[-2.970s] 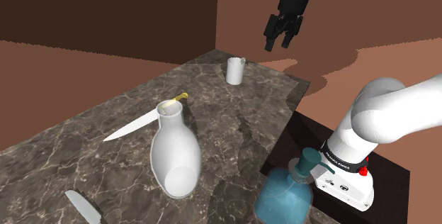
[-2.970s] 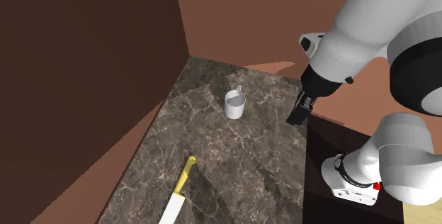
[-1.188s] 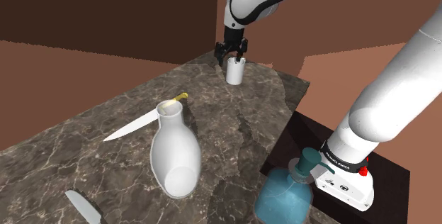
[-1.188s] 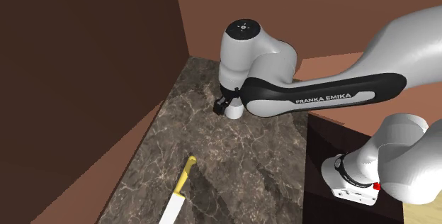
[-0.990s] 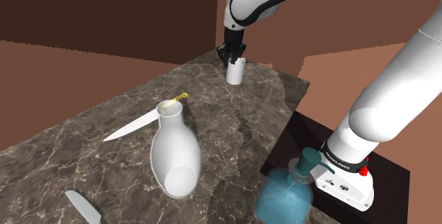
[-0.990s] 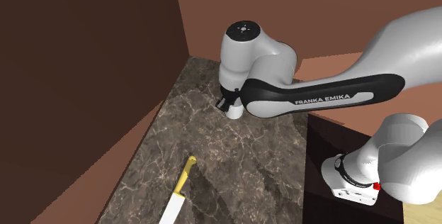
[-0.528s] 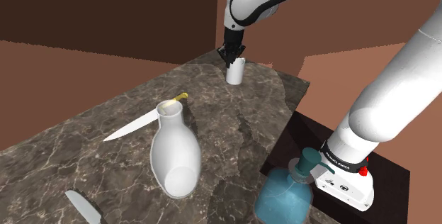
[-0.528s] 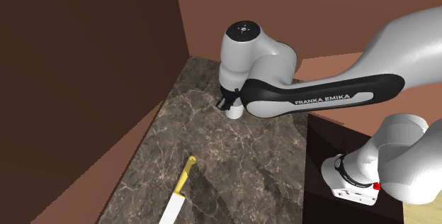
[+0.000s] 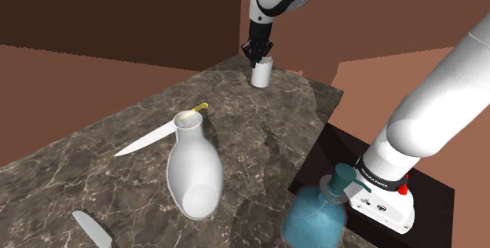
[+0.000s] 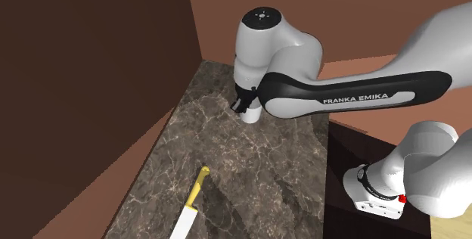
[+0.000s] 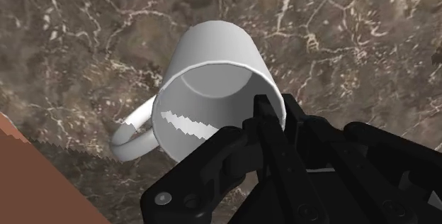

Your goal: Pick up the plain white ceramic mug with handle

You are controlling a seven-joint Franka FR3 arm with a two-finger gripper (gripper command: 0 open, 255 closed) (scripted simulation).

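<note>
So the whole thing hinges on one relation: the gripper [image 11: 273, 120] comes at the white mug [image 11: 212, 59] from above and pinches its wall rather than wrapping the body. In the wrist view one black finger dips inside the rim and the other sits outside it, closed tight on the thin wall between them. I'd call that a proper hold.

The mug stands upright with its mouth up, at the far corner of the dark marble counter [image 9: 259, 136], close to where the brown walls [image 10: 98, 86] meet. In the shoulder view the gripper [image 9: 257, 58] is right on top of the mug [image 9: 264, 74]. I can't tell from any view whether the base is clear of the counter or resting on it. The handle [image 11: 131, 137] sticks out from another part of the rim, well off to the side of the pinched spot, so it isn't in the fingers' way.

My guess is the coming move is just straight up along the mug's own axis. A rim pinch is off-centre, so the mug could swing or slip if the lift is jerky.

Nothing crowds it. The white vase [image 9: 192, 168] and the yellow-handled knife [image 9: 157, 136] are well apart from it, toward the near end of the counter. A second blade [image 9: 90, 229] lies nearer still. The blue pump bottle [image 9: 314, 215] sits by the stand [image 9: 393, 199], on the counter as well.
</note>
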